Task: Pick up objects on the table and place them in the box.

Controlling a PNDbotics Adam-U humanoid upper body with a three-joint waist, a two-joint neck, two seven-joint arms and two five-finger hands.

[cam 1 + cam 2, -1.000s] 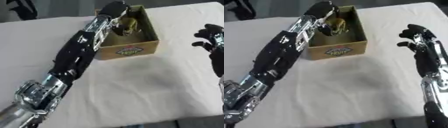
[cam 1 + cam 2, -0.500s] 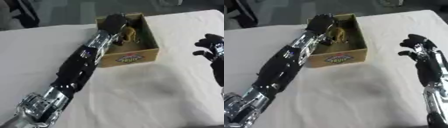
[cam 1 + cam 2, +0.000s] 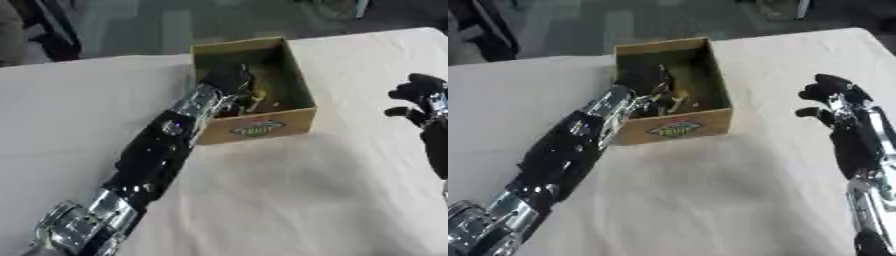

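Reaching into one box (image 3: 262, 127), left hand (image 3: 229, 80)

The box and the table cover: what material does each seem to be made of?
The box looks like matte brown cardboard: thin straight walls, a printed label on the front. The table cover looks like pale cloth, matte, with soft folds. The left hand is inside the box.

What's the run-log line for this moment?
left hand: inside box | right hand: idle above table | contents: yellowish, unclear
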